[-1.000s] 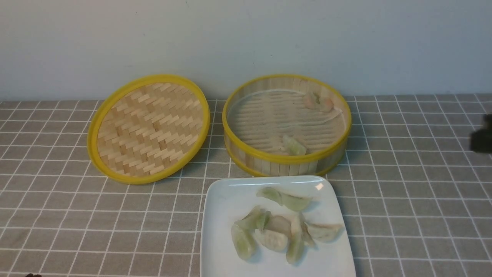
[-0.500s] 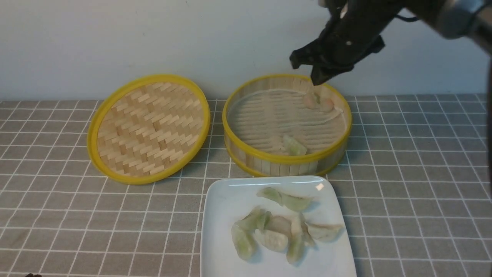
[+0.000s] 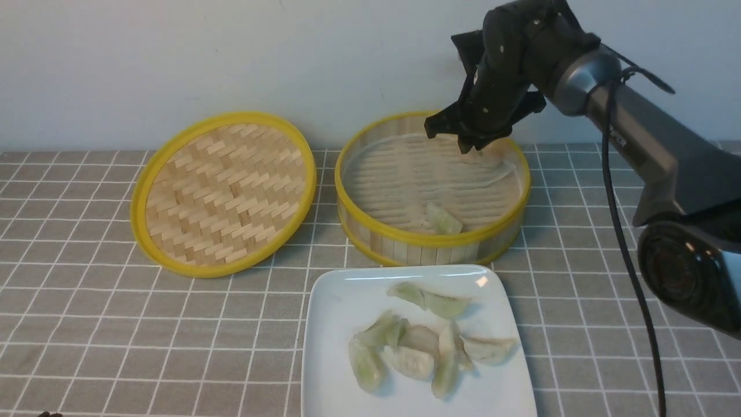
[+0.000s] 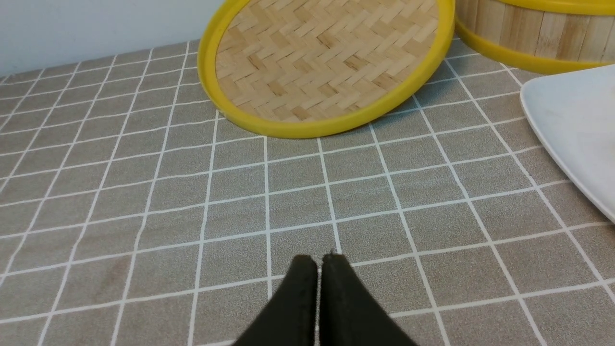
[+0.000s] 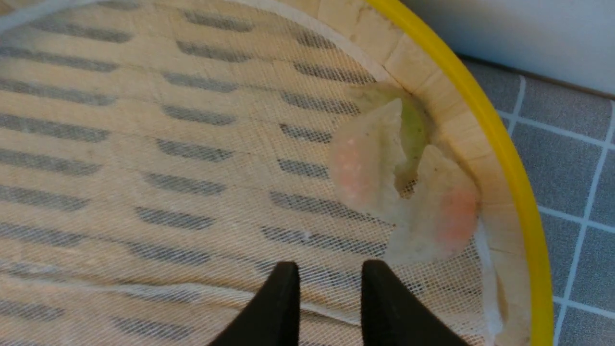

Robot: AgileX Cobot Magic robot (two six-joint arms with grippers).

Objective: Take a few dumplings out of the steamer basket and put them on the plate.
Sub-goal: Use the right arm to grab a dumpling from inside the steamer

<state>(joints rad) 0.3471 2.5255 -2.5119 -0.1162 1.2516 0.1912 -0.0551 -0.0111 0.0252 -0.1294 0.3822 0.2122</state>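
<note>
The steamer basket [image 3: 405, 236] stands mid-table with one green dumpling [image 3: 443, 219] near its front wall. Two pinkish dumplings [image 5: 360, 173] [image 5: 442, 216] lie against its far right wall, a greenish one [image 5: 413, 125] behind them. My right gripper [image 3: 448, 139] hangs low over that far side, open, its fingertips [image 5: 283, 274] just short of the pink pair, only mesh liner between them. The white plate [image 3: 336, 307] in front holds several dumplings [image 3: 408, 359]. My left gripper [image 4: 318, 259] is shut and empty above the cloth.
The woven yellow-rimmed lid [image 3: 223, 194] lies tilted left of the basket, one edge propped on the cloth. A grey checked tablecloth [image 3: 87, 318] covers the table, and a pale wall runs close behind the basket. The right arm's link [image 3: 666, 150] slants across the right side.
The right arm came in from the right edge, swung high over the basket, then dropped towards its far right side. Its jaws now stand apart. Dumplings and left gripper are unmoved.
</note>
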